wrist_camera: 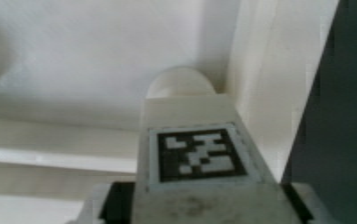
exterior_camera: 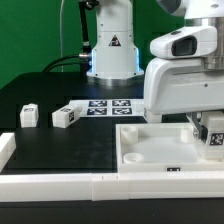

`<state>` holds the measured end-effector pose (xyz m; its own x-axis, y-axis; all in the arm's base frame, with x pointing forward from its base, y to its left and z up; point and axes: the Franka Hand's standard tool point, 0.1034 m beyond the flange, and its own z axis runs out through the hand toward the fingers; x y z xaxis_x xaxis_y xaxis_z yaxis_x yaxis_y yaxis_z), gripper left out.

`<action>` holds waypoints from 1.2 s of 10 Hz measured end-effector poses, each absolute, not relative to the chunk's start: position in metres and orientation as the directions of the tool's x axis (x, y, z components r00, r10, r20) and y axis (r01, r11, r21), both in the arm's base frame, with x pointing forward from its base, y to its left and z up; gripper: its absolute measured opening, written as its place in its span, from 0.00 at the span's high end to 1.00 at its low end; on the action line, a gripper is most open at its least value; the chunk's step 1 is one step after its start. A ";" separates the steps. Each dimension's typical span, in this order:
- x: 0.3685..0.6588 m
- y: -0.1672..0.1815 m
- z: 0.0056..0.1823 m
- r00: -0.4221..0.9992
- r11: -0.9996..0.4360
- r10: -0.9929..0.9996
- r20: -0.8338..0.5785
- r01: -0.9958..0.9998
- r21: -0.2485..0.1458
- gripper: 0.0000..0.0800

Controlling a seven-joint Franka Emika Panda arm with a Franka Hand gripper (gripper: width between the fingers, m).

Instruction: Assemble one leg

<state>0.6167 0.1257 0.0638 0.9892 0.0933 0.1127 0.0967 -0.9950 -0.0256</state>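
My gripper [exterior_camera: 209, 127] hangs over the right corner of the large white square panel [exterior_camera: 150, 152] and is shut on a leg [exterior_camera: 214, 139], a small white peg with a square marker tag. In the wrist view the held leg [wrist_camera: 194, 140] stands between my fingers [wrist_camera: 111, 204], its rounded tip pointing down at the panel's inner surface [wrist_camera: 86, 90], close beside the panel's raised rim [wrist_camera: 264, 60]. Whether the tip touches the panel cannot be told. Two more legs [exterior_camera: 29, 115] [exterior_camera: 64, 117] lie on the black table at the exterior view's left.
The marker board [exterior_camera: 105, 106] lies behind the panel, in front of the arm's base [exterior_camera: 112, 50]. A low white wall [exterior_camera: 60, 185] runs along the table's front, with a short piece [exterior_camera: 6, 150] at the exterior view's left. Dark table [wrist_camera: 344, 100] shows past the panel's rim.
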 end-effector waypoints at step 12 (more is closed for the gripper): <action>0.615 0.118 0.061 0.227 -0.221 -0.973 -0.031 -0.965 -0.141 0.64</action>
